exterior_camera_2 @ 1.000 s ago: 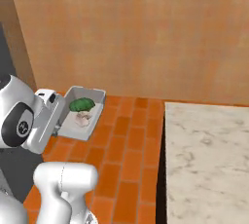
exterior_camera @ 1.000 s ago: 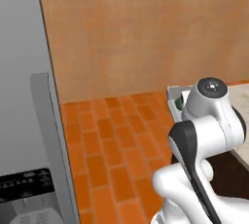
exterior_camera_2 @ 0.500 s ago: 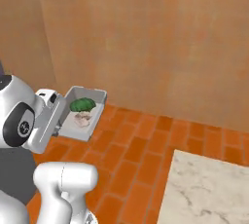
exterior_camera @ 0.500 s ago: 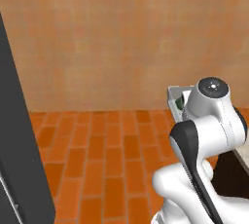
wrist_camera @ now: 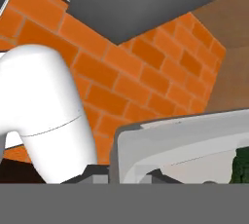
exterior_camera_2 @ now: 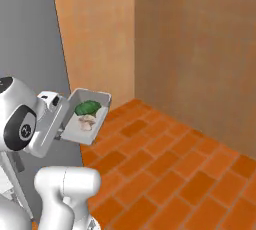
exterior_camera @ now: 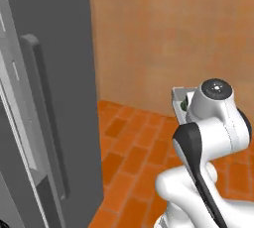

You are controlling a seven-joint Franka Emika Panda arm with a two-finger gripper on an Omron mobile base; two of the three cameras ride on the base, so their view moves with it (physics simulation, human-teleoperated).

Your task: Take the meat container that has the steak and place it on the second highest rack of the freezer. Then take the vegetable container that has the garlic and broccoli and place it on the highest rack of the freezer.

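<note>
My gripper [exterior_camera_2: 64, 125] is shut on the near rim of the grey vegetable container [exterior_camera_2: 93, 92] and holds it out level over the brick floor. In it lie the dark green broccoli [exterior_camera_2: 88, 107] and the pale garlic [exterior_camera_2: 86, 121]. The hand view has the container's rim [wrist_camera: 185, 135] just past my gripper [wrist_camera: 126, 177], and a bit of broccoli [wrist_camera: 241, 167] at the right edge. A corner of the container [exterior_camera: 177, 98] peeks from behind the arm. The freezer [exterior_camera: 54, 63] stands at the left, grey door with a long bar handle [exterior_camera: 42, 118]. Its racks and the meat container with the steak are out of view.
The freezer's grey side [exterior_camera_2: 30, 34] rises right beside the arm. Orange wooden walls [exterior_camera_2: 195, 49] meet in a corner ahead. Orange brick floor [exterior_camera_2: 165, 164] stretches below and to the right of the held container.
The whole picture has shifted: the base has turned. The freezer's door and handle have come in close at the left, and the marble counter has left the right view. The container stays gripped.
</note>
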